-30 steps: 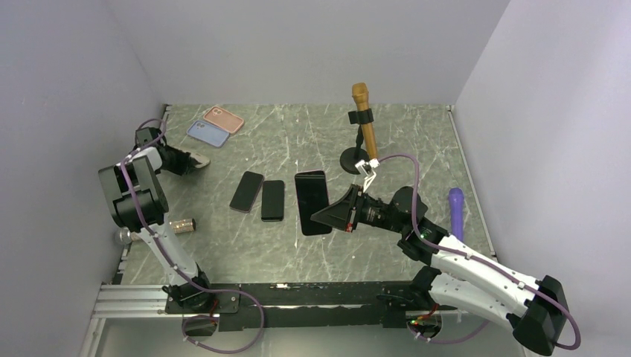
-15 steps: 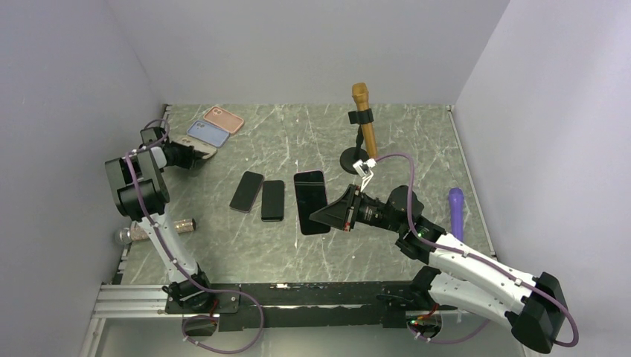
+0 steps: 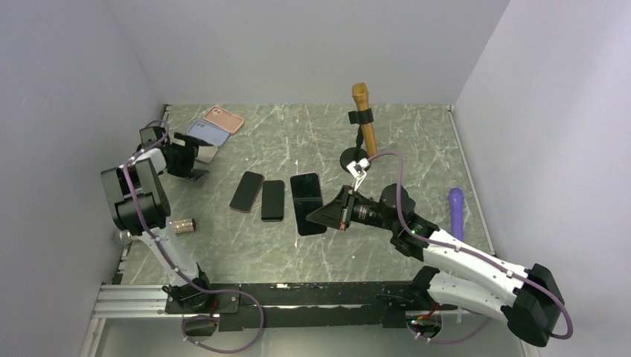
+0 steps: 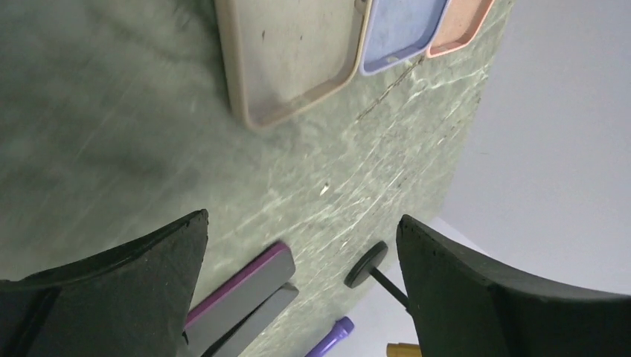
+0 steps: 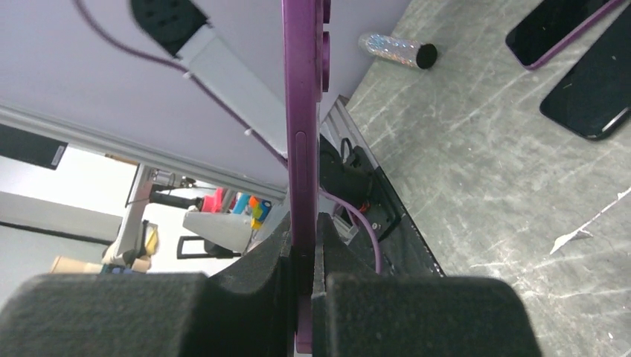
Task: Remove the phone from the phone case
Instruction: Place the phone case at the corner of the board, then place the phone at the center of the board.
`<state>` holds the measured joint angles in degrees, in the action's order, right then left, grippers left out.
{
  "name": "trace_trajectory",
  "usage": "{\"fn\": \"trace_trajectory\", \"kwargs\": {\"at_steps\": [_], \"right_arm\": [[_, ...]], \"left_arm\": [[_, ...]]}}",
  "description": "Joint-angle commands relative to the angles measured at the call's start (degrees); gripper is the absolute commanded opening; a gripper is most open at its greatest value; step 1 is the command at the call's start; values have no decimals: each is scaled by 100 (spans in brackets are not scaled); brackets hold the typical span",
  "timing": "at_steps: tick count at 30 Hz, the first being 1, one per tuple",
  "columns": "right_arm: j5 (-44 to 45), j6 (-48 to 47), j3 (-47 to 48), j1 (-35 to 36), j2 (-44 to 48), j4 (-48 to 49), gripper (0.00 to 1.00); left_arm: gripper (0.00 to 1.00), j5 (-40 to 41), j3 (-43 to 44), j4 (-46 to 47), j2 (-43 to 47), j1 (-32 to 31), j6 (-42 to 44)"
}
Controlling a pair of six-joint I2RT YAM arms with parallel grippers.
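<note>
Three phone cases are seen in a row at the far left corner of the table (image 3: 417, 149): a pink case (image 3: 223, 119) farthest back, a lavender case (image 3: 207, 132) touching it, and a beige case (image 3: 206, 152) nearest; all three lie open side up and nothing is held in them. The left gripper (image 4: 301, 223) is poised just beside the beige case with its jaws spread wide; from the left wrist view the case is seen beyond the fingers (image 4: 111, 290), and nothing is gripped between them. The purple phone (image 3: 306, 203) is held off the table by the right gripper (image 3: 338, 210), near the middle of the workspace, with its dark screen turned upward; from the right wrist view it is seen edge-on, and the jaws are pinched tightly on its lower part. Two further phones are laid side by side just left of it: a purple-edged phone (image 3: 246, 191) and a black phone (image 3: 273, 200), both flat on the table. A gold microphone (image 3: 362, 111) is clipped upright in a stand (image 3: 355, 158) behind the right gripper; a purple cylinder (image 3: 455, 212) is found near the right wall; a glittery cylinder (image 3: 182, 224) is found beside the left arm.
</note>
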<state>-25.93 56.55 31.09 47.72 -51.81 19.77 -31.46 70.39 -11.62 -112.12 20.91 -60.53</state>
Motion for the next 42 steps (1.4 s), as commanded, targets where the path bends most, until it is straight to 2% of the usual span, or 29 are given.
{"fn": "trace_trajectory", "kwargs": {"at_steps": [1, 3, 6, 10, 17, 21, 26, 31, 42], "right_arm": [[-50, 125, 263, -8, -241, 367, 0], [10, 145, 300, -9, -369, 222, 0], [134, 225, 256, -5, -627, 122, 0], [215, 380, 242, -9, -1164, 82, 0], [230, 803, 253, -3, -2445, 722, 0], [78, 894, 517, 3, -3270, 1217, 0], [262, 492, 1027, 0, -4011, 944, 0], [407, 390, 1352, -17, -4633, 942, 0], [382, 546, 1404, -433, -5130, 1296, 0]], "left_arm": [[99, 966, 184, -1457, 1124, 1, 663], [99, 913, -25, -1451, 1447, 13, 723], [100, 524, -326, -954, 1827, -139, 750], [99, -27, -341, -658, 2066, -360, 679], [96, -917, -456, 266, 2407, -500, 467], [97, -1037, -207, 175, 2347, -491, 703], [99, -1283, -317, 577, 2334, -490, 584], [99, -1339, -221, 537, 2168, -370, 694], [99, -1473, -369, 872, 2130, -232, 497]]}}
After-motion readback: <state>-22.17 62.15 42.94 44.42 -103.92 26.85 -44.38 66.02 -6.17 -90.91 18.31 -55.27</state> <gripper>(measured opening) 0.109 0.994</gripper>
